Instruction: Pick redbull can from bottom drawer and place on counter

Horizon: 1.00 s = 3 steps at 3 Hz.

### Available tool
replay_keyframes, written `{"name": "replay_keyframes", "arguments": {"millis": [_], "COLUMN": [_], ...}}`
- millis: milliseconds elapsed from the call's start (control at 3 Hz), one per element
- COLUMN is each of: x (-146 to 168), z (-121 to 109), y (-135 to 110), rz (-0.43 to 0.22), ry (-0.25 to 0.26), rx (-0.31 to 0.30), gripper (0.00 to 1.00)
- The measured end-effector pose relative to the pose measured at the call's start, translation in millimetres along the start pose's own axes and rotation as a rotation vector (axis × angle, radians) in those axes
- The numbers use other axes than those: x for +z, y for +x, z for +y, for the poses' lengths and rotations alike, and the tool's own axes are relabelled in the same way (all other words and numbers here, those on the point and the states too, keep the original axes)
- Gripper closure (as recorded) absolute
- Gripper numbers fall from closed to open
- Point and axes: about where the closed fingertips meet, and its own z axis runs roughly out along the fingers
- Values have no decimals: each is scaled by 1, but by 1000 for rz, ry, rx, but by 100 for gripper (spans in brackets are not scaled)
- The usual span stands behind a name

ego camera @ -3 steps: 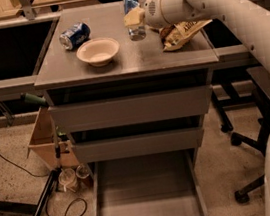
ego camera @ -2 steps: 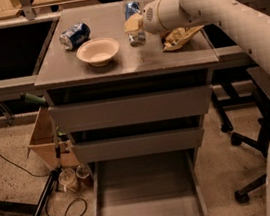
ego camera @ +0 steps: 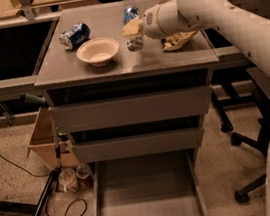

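The slim silver-and-blue redbull can (ego camera: 134,42) stands upright over the middle of the grey counter (ego camera: 119,67), its base at or just above the surface. My gripper (ego camera: 133,28) reaches in from the right and is opening at the can's middle, with its pale fingers (ego camera: 130,28) across the can. The bottom drawer (ego camera: 100,196) is pulled out near the floor, and nothing lies in it.
A cream bowl (ego camera: 98,51) sits just left of the can. A fatter blue can (ego camera: 74,35) lies on its side at the counter's back left. A crumpled snack bag (ego camera: 178,40) lies behind my arm. Two upper drawers (ego camera: 130,109) are closed. A cardboard box (ego camera: 41,141) and cables are on the floor at left.
My gripper has lowered the redbull can slightly toward the counter. The bowl, blue can and drawer have not moved.
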Motion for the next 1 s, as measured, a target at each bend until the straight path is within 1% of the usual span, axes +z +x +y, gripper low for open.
{"name": "replay_keyframes", "arguments": {"millis": [667,1000], "x": [0,0], "z": [-2,-2], "y": [1,1], "rz": [3,3], "ry": [3,3], "rx": [9,9], "gripper": [0,0]}}
